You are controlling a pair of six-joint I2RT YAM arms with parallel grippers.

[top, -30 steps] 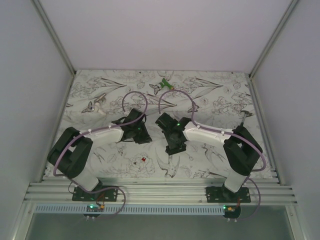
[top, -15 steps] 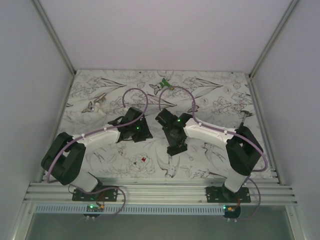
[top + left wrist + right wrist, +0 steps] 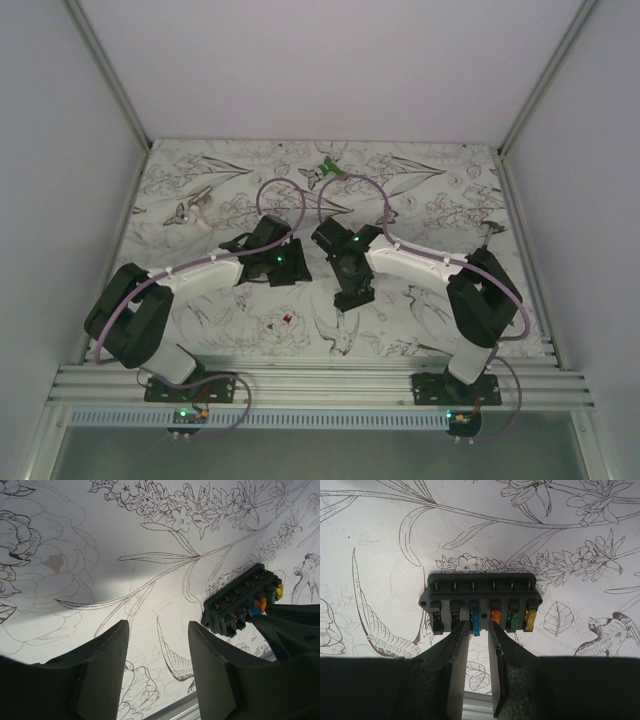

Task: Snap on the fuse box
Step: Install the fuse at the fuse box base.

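Left gripper (image 3: 157, 665) wide apart, empty. Right gripper (image 3: 478, 630) narrow at black six-slot plastic fuse box (image 3: 480, 587). Can't tell if it grips; the jaws cover the box's near edge.

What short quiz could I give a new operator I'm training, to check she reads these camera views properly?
1. True or false: the left gripper is clamped on the fuse box.
2. In the right wrist view, which fuse sits at the right end of the row? A red, B yellow, C blue.
3. Fill in: ___ brightly coloured fuses sit in the box.

Key:
1. False. Its fingers stand open with only the table between them.
2. B, the yellow fuse.
3. Four: blue, orange, green and yellow.
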